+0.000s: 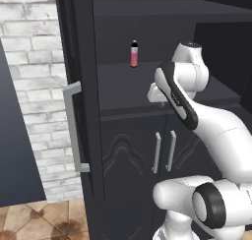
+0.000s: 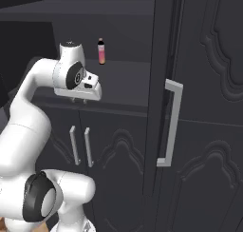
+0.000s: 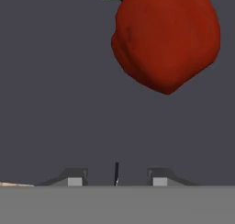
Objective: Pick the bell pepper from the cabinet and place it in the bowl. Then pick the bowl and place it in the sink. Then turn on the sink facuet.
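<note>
- The bell pepper (image 3: 166, 37) appears in the hand view as a large, glossy red lump with a bit of green stem at its upper left edge, lying on a flat dark grey surface (the cabinet shelf, by its colour).
- It sits ahead of the gripper (image 3: 117, 178) and off to the right of the gap between the fingers, clear of both tips and not touching them.
- The two dark fingertips (image 3: 75, 178) stand partly apart with bare shelf showing between them; nothing is held.
- In the left base view the gripper (image 1: 156, 97) is down at the front edge of the open shelf of the cabinet (image 1: 128, 150), the white wrist bent over it.
- In the right base view the gripper (image 2: 79, 100) hangs just over that same shelf edge, above the two slim grey handles of the carved lower doors.
- A slim pink bottle (image 1: 134, 54) with a dark cap stands upright farther back on the shelf, well apart from the hand; the right base view also shows the bottle (image 2: 101, 51).
- The cabinet door is swung open, its long grey bar handle (image 1: 75, 128) facing the left camera; the right base view shows another door's handle (image 2: 172, 124).
- A white brick wall (image 1: 30, 76) and a tiled floor lie left of the cabinet.
</note>
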Robot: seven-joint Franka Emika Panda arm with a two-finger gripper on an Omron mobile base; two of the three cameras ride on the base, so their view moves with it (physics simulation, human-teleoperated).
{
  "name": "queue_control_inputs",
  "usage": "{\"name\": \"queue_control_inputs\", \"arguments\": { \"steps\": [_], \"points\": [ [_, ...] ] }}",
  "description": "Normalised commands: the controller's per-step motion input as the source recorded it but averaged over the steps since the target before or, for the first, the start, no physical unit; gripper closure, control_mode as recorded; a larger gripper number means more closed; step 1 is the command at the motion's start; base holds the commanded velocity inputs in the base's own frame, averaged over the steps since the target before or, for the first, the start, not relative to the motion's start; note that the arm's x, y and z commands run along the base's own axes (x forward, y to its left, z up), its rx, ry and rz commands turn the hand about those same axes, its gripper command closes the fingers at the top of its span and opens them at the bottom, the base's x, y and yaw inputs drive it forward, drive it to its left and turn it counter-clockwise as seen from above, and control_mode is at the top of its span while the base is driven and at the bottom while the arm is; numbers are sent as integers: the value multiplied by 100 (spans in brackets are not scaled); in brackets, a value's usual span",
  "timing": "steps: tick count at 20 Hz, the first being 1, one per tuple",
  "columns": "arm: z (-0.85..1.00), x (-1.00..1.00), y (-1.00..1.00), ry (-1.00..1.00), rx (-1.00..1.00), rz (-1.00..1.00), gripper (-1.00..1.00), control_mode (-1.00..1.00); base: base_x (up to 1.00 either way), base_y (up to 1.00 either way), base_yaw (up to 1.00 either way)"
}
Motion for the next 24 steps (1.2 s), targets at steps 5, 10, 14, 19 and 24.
{"name": "queue_control_inputs", "arguments": {
  "steps": [5, 10, 14, 19, 24],
  "points": [
    [2, 0, 0, -5, 0, 0, -100, -100, 0, 0, 0],
    [29, 0, 0, -26, 0, 0, -100, -100, 0, 0, 0],
    [24, 0, 0, -21, 0, 0, -100, -100, 0, 0, 0],
    [27, 0, 0, -8, 0, 0, -100, -100, 0, 0, 0],
    [17, 14, -8, 0, 0, -4, -100, -100, 0, 0, 0]
  ]
}}
